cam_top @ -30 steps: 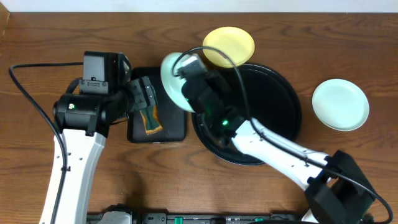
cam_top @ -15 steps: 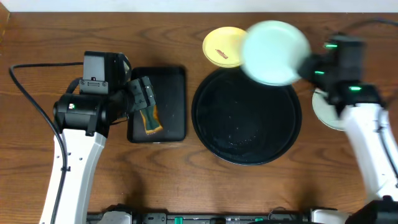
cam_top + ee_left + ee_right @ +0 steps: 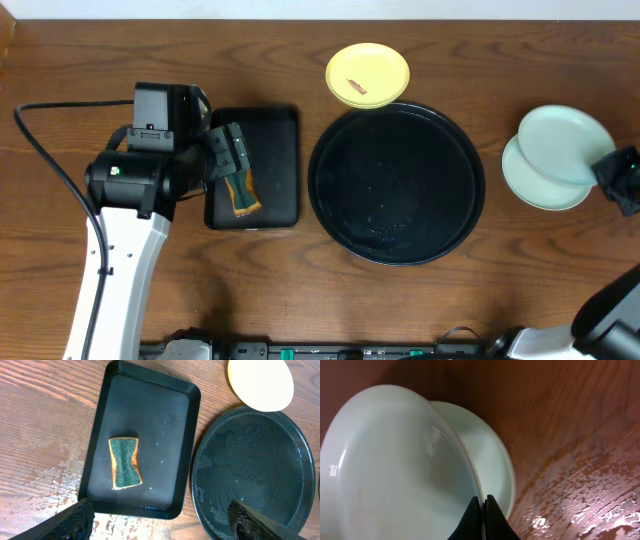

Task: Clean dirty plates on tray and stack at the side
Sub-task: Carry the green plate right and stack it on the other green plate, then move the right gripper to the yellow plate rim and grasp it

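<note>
While the right gripper (image 3: 483,515) pinched a glossy mint-blue plate (image 3: 565,143) over its twin (image 3: 530,186), the smeared pale-yellow plate (image 3: 367,73) awaited cleaning; the left gripper (image 3: 160,522) gaped empty.

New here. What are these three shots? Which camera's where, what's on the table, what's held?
Two robot arms at a table. One picture looks down from above; the other two come from a camera on each wrist. The left claw hangs open over a small tray with a sponge. The right claw is shut on the rim of a mint plate, over a second mint plate. A smeared yellow plate sits at the far edge of the round tray.
</note>
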`<state>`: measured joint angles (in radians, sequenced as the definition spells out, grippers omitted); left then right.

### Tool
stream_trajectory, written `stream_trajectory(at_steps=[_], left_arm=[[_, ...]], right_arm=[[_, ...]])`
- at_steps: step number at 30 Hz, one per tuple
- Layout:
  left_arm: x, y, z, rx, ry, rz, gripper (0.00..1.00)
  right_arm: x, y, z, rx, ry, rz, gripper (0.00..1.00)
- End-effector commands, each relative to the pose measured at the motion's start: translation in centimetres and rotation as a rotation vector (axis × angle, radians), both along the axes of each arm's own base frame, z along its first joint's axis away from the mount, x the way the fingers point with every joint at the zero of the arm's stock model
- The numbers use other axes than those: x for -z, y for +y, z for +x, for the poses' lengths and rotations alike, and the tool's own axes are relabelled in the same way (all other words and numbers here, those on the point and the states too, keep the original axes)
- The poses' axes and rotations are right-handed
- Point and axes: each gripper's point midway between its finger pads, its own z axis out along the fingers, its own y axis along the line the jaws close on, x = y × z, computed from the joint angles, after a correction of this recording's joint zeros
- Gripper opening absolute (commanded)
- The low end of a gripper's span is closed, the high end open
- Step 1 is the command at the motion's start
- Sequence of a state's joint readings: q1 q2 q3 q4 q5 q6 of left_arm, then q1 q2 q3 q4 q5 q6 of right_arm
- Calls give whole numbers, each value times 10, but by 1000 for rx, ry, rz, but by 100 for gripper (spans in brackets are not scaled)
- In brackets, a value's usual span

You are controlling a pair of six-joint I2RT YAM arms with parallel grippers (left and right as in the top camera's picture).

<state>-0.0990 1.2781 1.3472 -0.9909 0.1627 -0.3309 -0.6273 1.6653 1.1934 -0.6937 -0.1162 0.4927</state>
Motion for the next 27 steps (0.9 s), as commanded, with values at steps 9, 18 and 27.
stream_trajectory(at_steps=[9,18,27], left_arm=[[-7,-1,1,16,-19,-1,86],[-7,-1,1,16,-19,-1,86],[-7,-1,1,16,-19,-1,86]], right_arm=[[6,7,23,-129,-75,16,40],[-125,126,87,-610,-532,-67,50],[-127,300,128,-1030,-482,-151,49]])
